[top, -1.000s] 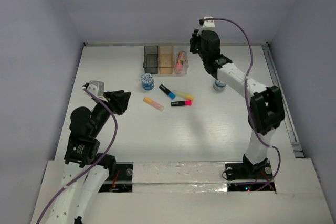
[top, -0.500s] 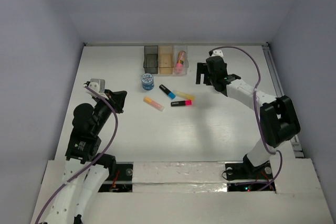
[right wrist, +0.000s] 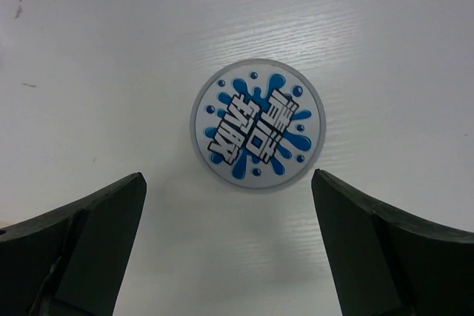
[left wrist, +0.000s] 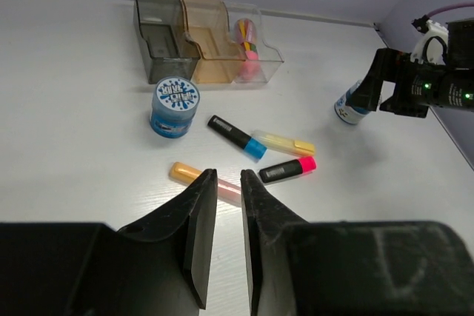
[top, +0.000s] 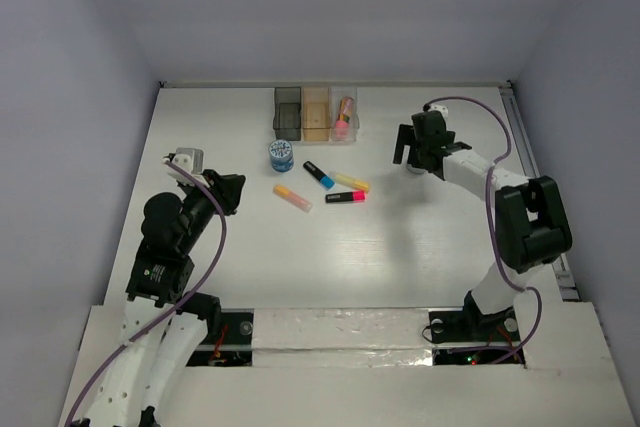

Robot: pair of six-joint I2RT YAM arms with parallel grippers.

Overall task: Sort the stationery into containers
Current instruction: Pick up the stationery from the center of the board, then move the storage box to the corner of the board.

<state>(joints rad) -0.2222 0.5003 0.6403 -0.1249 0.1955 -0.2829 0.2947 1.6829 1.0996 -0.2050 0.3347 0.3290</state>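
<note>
Table point(right wrist: 385, 27): white, matt, fine wood-like grain, a few small dark specks. Tub lid point(right wrist: 256, 123): smooth, slightly glossy, printed blue-and-white splash label. Three joined bins point(left wrist: 196, 38): translucent plastic, smooth, dark grey, amber and clear. Highlighters point(left wrist: 235, 137): smooth plastic bodies, some with black ends. Right gripper point(right wrist: 229, 249) fingers point(right wrist: 89, 234): matt black plastic. Left gripper point(left wrist: 228, 205) fingers point(left wrist: 198, 216): same matt black finish. Cables point(top: 215, 237): purple sheath, smooth.

bins point(top: 316, 113) behind pens point(top: 330, 185) | tub point(left wrist: 174, 106) left (second tub point(right wrist: 257, 124) far right)
</note>
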